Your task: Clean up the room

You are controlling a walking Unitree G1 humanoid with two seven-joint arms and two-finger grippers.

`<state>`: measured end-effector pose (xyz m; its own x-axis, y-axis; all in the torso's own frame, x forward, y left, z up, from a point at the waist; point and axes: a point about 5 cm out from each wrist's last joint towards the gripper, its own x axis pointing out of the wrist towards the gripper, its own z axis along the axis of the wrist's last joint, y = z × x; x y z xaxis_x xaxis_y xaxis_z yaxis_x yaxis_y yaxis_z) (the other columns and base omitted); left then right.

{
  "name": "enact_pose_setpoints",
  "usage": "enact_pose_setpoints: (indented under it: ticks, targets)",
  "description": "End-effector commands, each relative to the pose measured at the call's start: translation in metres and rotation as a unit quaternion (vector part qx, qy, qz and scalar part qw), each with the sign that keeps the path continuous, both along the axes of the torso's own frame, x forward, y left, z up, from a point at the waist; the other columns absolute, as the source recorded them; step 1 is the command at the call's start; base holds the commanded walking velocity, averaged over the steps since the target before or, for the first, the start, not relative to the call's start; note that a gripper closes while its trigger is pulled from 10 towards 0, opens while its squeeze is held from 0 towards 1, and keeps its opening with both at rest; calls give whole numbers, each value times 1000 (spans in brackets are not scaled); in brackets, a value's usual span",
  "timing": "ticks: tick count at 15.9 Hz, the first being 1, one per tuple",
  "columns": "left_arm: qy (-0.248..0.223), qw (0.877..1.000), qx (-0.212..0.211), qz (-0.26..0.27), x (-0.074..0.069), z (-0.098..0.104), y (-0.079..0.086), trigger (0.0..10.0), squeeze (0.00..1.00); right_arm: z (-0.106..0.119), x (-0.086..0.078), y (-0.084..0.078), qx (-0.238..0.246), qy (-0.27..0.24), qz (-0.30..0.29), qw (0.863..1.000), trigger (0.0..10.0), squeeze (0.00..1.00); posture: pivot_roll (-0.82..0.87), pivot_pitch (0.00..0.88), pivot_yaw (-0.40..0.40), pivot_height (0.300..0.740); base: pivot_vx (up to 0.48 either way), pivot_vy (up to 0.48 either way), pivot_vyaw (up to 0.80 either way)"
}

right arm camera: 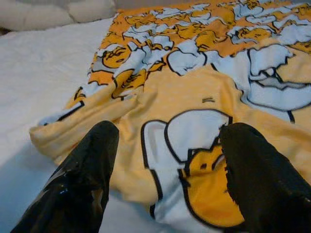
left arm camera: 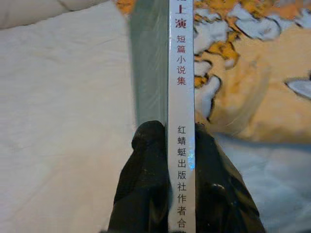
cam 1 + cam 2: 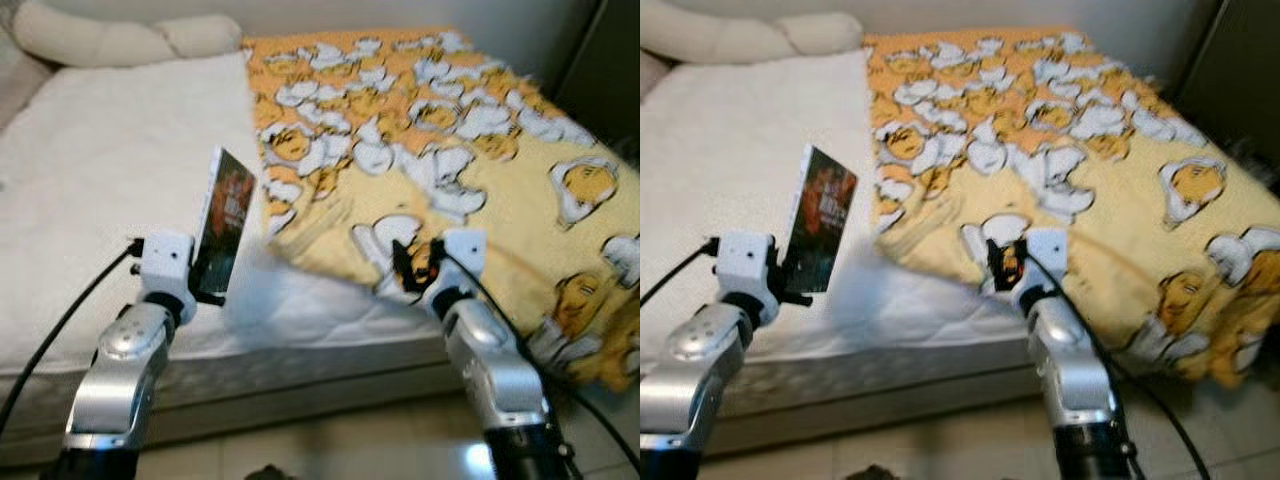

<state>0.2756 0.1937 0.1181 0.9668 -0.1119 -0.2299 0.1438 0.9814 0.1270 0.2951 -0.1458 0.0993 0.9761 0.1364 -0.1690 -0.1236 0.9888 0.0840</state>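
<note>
Over the bed (image 3: 110,170), the left hand (image 3: 205,285) grips a book (image 3: 222,222) upright, while the right hand (image 1: 167,179) hovers wide open at the blanket's (image 3: 470,150) edge.

White bed (image 3: 110,180) carries a yellow patterned blanket (image 3: 480,170) and pillows (image 3: 120,38).

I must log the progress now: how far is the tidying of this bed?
Done: the book is off the bed, shut in the left gripper. In hand: the right gripper, open, at the yellow blanket edge. Left: the blanket lies rumpled over only part of the white mattress; the book needs a place.
</note>
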Motion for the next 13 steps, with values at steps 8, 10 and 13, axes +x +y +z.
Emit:
enact_pose_setpoints:
  ticks: [8,10,13]
  targets:
    - [-27,999,6,-22,8,12,-9,10000,0,6,4,-1,-2,-9,1,1000,10000,0,22,0,41,740,0,400,0]
    - [-27,999,8,-23,8,12,-8,10000,0,6,5,-2,-3,-9,1,1000,10000,0,23,0,44,740,0,399,0]
    - [-27,999,10,-22,8,13,-7,10000,0,6,5,-1,-2,-9,3,1000,10000,0,26,0,45,740,0,398,0]
